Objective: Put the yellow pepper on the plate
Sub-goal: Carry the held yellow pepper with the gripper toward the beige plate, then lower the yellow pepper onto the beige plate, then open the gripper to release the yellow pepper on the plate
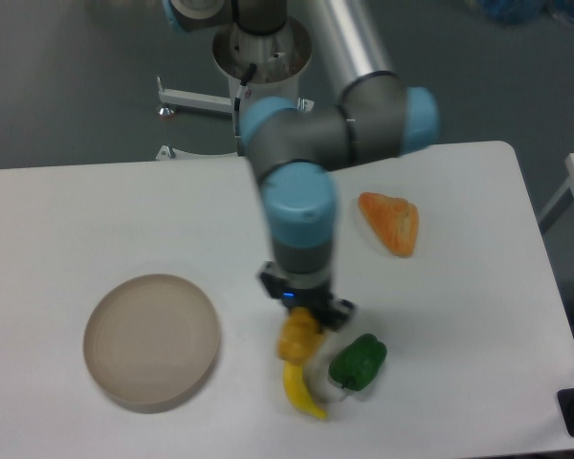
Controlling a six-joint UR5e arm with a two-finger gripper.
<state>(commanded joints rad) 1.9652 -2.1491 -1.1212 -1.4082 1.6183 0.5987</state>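
**Pepper in the air, plate not reached**

The end effector (301, 330) pinches the yellow pepper (296, 338) at lower centre, above the banana-shaped item (304, 394). The plate (151, 340) sits bare at lower left. Grasp and lift look done; carrying left and releasing remain.

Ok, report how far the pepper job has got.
Done: the yellow pepper is picked up, clamped in the gripper and off the table. In hand: the carry toward the plate; the pepper now hangs over the banana-shaped item, beside the green pepper. Left: cross the remaining gap leftward, lower and release. The plate holds nothing yet.
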